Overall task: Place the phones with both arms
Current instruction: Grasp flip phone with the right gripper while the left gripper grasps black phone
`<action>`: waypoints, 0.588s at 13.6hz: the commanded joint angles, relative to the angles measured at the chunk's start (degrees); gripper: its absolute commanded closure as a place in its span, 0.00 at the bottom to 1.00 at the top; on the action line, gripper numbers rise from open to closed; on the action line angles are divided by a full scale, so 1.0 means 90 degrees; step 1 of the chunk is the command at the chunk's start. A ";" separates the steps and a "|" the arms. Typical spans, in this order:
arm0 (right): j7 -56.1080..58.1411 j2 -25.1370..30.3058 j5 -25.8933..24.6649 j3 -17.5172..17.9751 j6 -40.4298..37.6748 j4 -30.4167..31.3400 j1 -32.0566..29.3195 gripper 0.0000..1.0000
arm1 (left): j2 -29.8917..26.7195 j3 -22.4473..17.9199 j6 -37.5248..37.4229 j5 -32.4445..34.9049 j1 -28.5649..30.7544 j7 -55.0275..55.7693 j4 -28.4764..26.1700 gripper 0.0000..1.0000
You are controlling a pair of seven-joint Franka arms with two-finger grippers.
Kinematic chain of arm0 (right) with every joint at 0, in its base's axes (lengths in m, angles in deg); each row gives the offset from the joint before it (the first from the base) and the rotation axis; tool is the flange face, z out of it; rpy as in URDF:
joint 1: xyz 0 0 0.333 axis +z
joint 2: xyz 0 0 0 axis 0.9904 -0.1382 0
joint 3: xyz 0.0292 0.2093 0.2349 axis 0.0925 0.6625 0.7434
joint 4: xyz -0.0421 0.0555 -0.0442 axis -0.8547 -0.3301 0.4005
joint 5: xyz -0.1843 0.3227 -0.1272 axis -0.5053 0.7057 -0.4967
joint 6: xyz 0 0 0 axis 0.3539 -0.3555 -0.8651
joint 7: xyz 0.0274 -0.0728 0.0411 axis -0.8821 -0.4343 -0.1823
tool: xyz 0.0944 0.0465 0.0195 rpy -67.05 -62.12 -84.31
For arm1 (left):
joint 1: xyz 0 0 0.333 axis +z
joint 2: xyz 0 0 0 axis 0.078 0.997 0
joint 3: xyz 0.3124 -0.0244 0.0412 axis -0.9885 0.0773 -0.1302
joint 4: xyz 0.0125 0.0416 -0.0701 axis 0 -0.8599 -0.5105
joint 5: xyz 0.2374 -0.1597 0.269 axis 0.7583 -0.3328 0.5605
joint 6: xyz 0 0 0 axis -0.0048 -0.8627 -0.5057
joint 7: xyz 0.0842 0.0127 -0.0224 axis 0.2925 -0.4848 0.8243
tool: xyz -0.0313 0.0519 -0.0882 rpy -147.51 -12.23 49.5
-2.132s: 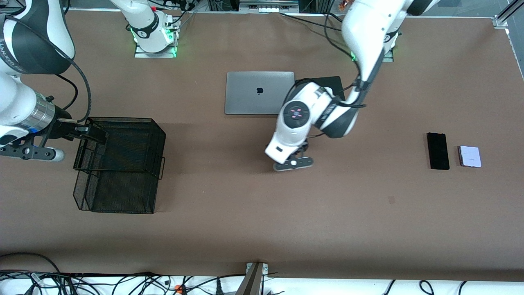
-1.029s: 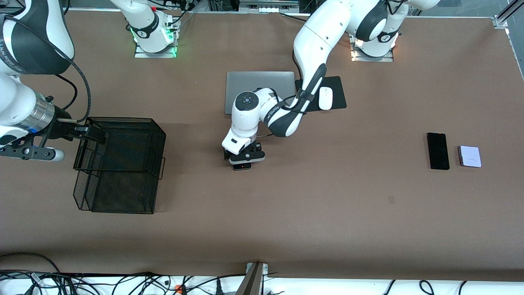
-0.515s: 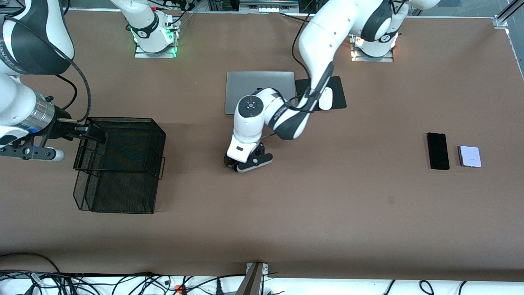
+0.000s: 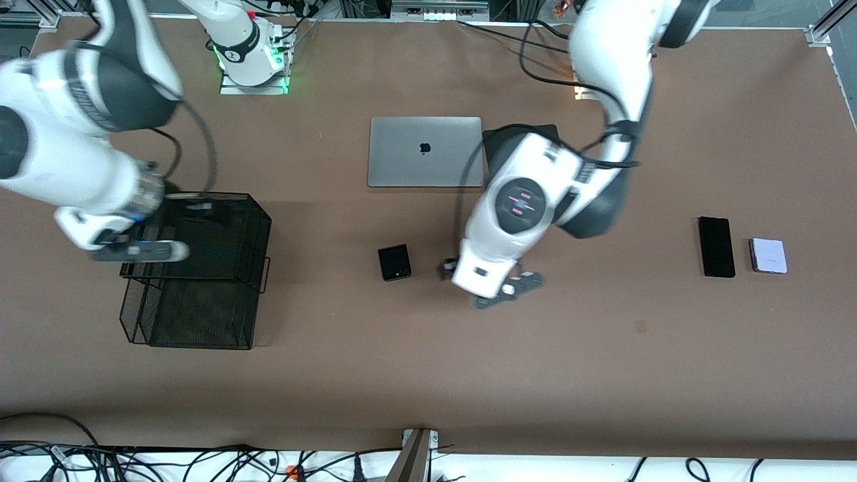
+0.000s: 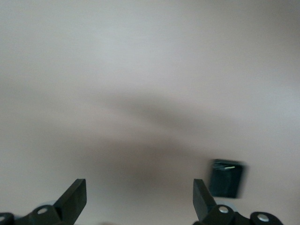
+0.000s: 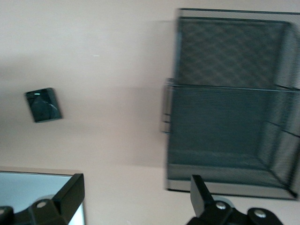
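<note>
Released, small black phone (image 4: 394,262) lies between basket (image 4: 201,321) and spread-fingered left gripper (image 4: 499,289); right gripper (image 4: 144,249) spread.

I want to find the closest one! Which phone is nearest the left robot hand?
The small squarish black phone, alone mid-table beside the left gripper. The long black phone and pale lavender phone lie together toward the left arm's end.

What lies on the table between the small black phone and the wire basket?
Nothing: in the front view the stretch between the small black phone and the wire basket is bare brown table. The right wrist view agrees.
</note>
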 commanded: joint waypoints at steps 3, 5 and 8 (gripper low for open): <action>-0.0498 -0.0838 0.0093 -0.0031 0.1049 -0.0075 0.1334 0.00 | -0.1367 0.0044 -0.0370 0.0738 0.1089 -0.2824 -0.2487 0.00; -0.0518 -0.1268 0.0122 -0.0031 0.1615 -0.0075 0.1677 0.00 | -0.1681 0.0044 -0.0331 0.1129 0.1617 -0.3967 -0.3066 0.00; -0.0498 -0.1942 0.0122 -0.0031 0.2386 -0.0065 0.2087 0.00 | -0.1955 0.0044 0.0446 0.1686 0.2428 -0.5521 -0.3972 0.00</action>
